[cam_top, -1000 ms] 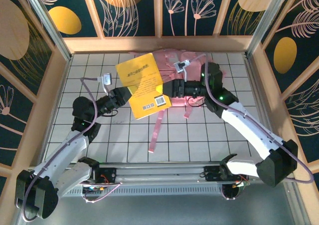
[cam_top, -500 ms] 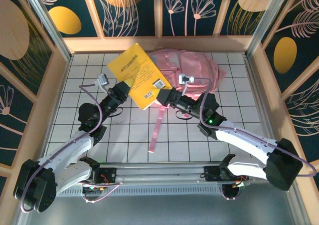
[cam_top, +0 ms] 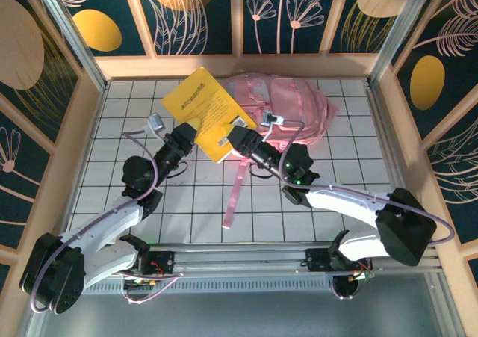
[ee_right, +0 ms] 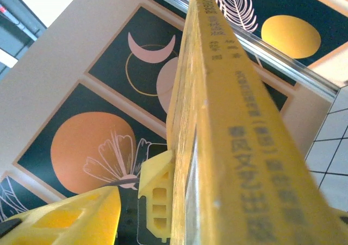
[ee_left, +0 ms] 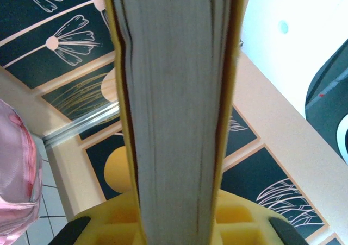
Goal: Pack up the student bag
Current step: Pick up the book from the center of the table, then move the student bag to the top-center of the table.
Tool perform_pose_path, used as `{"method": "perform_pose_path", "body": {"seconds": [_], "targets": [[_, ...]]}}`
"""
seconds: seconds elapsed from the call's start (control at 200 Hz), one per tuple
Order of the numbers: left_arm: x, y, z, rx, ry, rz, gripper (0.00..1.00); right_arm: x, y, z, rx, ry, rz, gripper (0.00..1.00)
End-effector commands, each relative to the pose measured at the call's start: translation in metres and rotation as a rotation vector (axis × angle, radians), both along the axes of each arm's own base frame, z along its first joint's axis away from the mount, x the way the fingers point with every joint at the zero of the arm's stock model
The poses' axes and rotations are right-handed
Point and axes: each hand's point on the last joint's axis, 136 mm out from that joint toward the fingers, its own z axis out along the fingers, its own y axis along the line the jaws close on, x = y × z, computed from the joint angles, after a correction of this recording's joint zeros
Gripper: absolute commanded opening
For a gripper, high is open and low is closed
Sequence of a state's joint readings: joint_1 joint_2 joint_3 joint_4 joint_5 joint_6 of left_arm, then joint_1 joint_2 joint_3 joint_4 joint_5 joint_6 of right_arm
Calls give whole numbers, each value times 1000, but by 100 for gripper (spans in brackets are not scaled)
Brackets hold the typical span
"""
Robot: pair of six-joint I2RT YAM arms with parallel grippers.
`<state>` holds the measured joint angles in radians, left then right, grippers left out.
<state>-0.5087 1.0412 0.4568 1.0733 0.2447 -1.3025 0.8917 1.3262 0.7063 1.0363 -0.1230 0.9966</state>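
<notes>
Your left gripper [cam_top: 191, 134] is squeezed tight on the yellow book [cam_top: 203, 113]. It pinches the book about midway along its near left edge. In the left wrist view, the edge of the pages stands straight up between the two yellow fingers [ee_left: 103, 226].

Your right gripper [cam_top: 240, 138] is at the book's near right corner, next to the small barcode. Its jaws are apart, not squeezed. In the right wrist view, one yellow finger [ee_right: 65, 218] sits off to the side of the book, with a gap between them. The book hides the other finger.

The book is turned like a diamond, with one corner pointing at the far wall. Its right side lies over the left edge of the student bag [cam_top: 291, 109].

The student bag is the big pink thing at the far side of the table [cam_top: 187, 195], a bit right of the middle. It lies flat, close to the back wall. One long pink strap [cam_top: 234, 191] trails from it over the white tiles toward you, between the two arms.
</notes>
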Motion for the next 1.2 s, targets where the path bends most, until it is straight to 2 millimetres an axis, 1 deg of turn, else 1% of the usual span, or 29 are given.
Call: {"method": "perform_pose_path", "body": {"seconds": [0.0, 0.095, 0.17, 0.26, 0.305, 0.335, 0.41, 0.44, 0.485, 0.516, 0.546, 0.596, 0.661, 0.691, 0.771, 0.796, 0.806, 0.816, 0.831, 0.856, 0.891, 0.906, 0.941, 1.026, 1.061, 1.066, 1.076, 1.101, 1.191], "targets": [[-11, 8, 32, -65, -118, 22, 0, -4, 0, 25, 77, -48, -7, 56], [-10, 7, 31, -60, -110, 24, 0, -3, 3, 22, 75, -43, -7, 52], [-10, 6, 31, -58, -108, 26, 0, -2, 4, 19, 72, -40, -8, 45], [-9, 6, 29, -51, -102, 29, 0, 1, 3, 16, 67, -36, -26, 22], [-9, 6, 28, -48, -96, 31, 0, 3, 2, 15, 60, -33, -40, 8], [-8, 5, 28, -43, -92, 28, 0, 5, 1, 14, 49, -27, -51, 0], [-5, -3, 25, -5, -77, 12, 0, 7, -1, 13, 17, -31, -77, 0], [-3, -7, 23, 19, -65, 5, 12, 8, -4, 13, 3, -29, -93, 0], [1, -12, 19, 60, -52, 2, 40, 12, -11, 12, -17, -27, -125, 0], [4, -15, 17, 94, -46, 2, 57, 16, -19, 11, -36, -21, -156, 0], [6, -18, 15, 135, -43, 6, 67, 21, -28, 10, -60, -14, -196, 0], [13, -23, 12, 232, -44, 21, 76, 33, -48, 5, -114, 9, -279, 0], [28, -29, 4, 405, -18, 60, 80, 47, -83, 0, -176, 49, -391, 0], [35, -31, 1, 469, -9, 72, 81, 52, -100, -2, -206, 67, -438, 0], [56, -41, -17, 598, 70, 67, 81, 63, -148, -6, -285, 120, -577, 0], [63, -46, -26, 623, 100, 50, 81, 65, -162, -9, -317, 138, -617, 0], [64, -48, -33, 635, 117, 38, 81, 65, -167, -9, -328, 141, -632, 0], [67, -51, -30, 634, 116, 31, 81, 66, -172, -9, -341, 142, -649, 0], [71, -55, -33, 641, 128, 19, 80, 66, -179, -9, -357, 144, -671, 0], [77, -62, -42, 654, 153, -8, 77, 66, -192, -10, -384, 153, -713, 0], [85, -73, -53, 670, 177, -45, 72, 63, -203, -12, -420, 171, -755, 0], [89, -77, -60, 681, 192, -58, 70, 65, -216, -13, -429, 185, -798, 0], [99, -86, -74, 704, 230, -87, 68, 65, -231, -16, -457, 205, -844, 0], [120, -105, -109, 785, 318, -141, 65, 61, -259, -22, -493, 246, -921, 0], [128, -111, -118, 813, 342, -145, 65, 59, -269, -24, -499, 260, -945, 0], [129, -112, -117, 815, 343, -146, 65, 59, -270, -25, -501, 261, -947, 0], [132, -115, -126, 827, 362, -153, 65, 58, -272, -25, -503, 265, -951, 0], [136, -119, -135, 841, 384, -165, 65, 57, -276, -27, -507, 271, -962, 0], [146, -132, -158, 858, 453, -188, 68, 53, -285, -31, -514, 284, -968, 0]]}}
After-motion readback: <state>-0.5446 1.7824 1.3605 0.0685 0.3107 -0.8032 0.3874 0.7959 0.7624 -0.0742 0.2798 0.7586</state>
